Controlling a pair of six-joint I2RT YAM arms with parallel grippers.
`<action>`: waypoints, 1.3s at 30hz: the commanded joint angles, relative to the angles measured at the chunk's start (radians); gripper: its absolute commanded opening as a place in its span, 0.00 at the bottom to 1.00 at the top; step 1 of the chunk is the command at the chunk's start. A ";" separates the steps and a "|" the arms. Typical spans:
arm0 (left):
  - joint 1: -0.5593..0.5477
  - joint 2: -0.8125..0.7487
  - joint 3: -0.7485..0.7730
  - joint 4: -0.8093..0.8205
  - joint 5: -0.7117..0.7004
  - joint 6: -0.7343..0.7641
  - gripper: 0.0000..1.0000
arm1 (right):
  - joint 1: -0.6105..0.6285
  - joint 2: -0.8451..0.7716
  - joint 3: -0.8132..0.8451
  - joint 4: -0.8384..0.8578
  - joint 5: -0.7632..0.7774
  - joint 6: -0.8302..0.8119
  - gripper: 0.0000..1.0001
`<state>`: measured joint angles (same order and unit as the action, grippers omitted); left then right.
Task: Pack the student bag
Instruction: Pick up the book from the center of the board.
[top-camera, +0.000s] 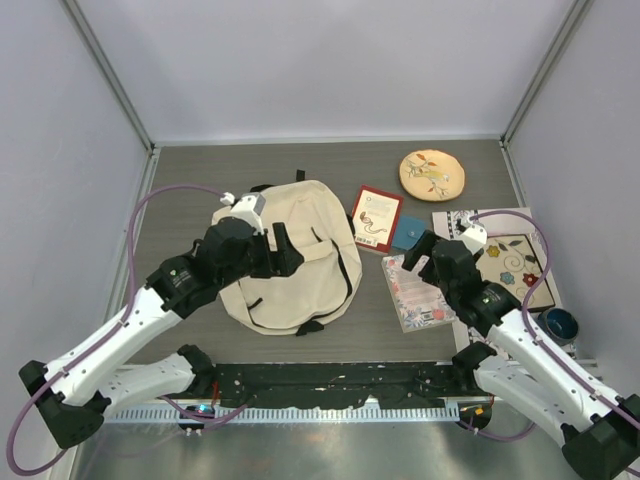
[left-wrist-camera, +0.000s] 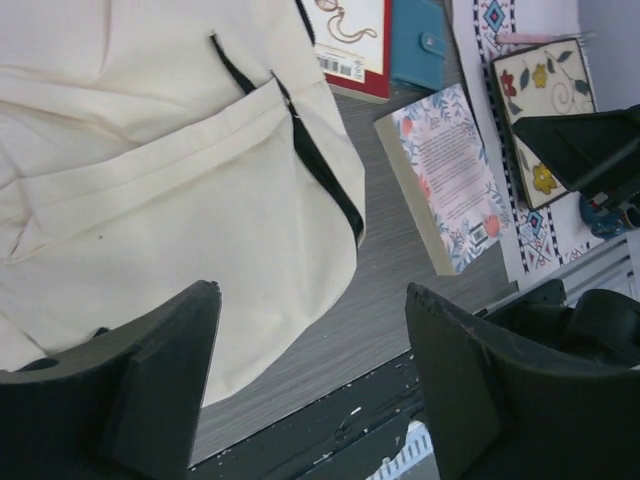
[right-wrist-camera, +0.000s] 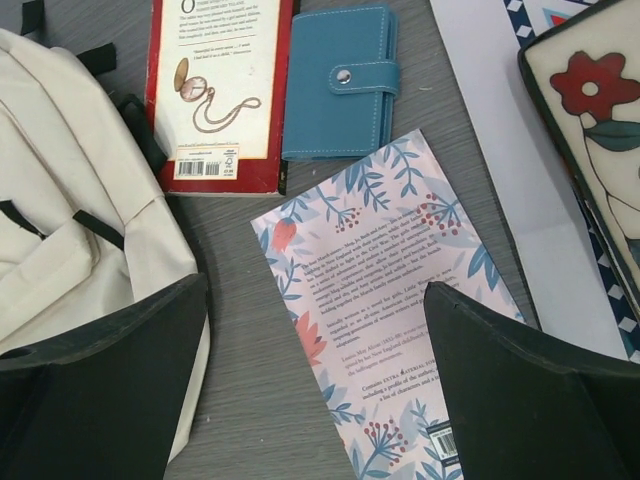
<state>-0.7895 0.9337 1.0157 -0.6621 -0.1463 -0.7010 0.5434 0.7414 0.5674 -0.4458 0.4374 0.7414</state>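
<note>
Both sets of jaws stood spread and empty, left gripper (left-wrist-camera: 312, 300) right over the student bag (top-camera: 310, 285) lying left-centre, long axis roughly near-to-far, right gripper (right-wrist-camera: 315, 300) over the floral book (top-camera: 415, 292) beside it.

Lab test booth; white walls (top-camera: 320, 60), aluminium frame (top-camera: 108, 75).

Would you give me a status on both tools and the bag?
Left tool open, empty, over the bag. Right tool open, empty, over the floral book. Red book, blue wallet beside the bag. Nothing blocking.
</note>
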 joint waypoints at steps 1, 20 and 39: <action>0.007 0.016 -0.029 0.183 0.092 -0.063 0.85 | -0.042 0.001 0.052 -0.048 -0.023 -0.039 0.96; -0.169 0.388 0.181 0.186 -0.050 -0.046 1.00 | -0.296 0.199 -0.009 0.008 -0.233 -0.096 0.98; -0.249 0.554 0.228 0.176 -0.150 -0.084 1.00 | -0.421 0.259 -0.165 0.163 -0.552 -0.074 0.98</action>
<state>-1.0393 1.4250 1.1912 -0.5121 -0.3340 -0.7795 0.1215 1.0210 0.4271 -0.3260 0.0223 0.6491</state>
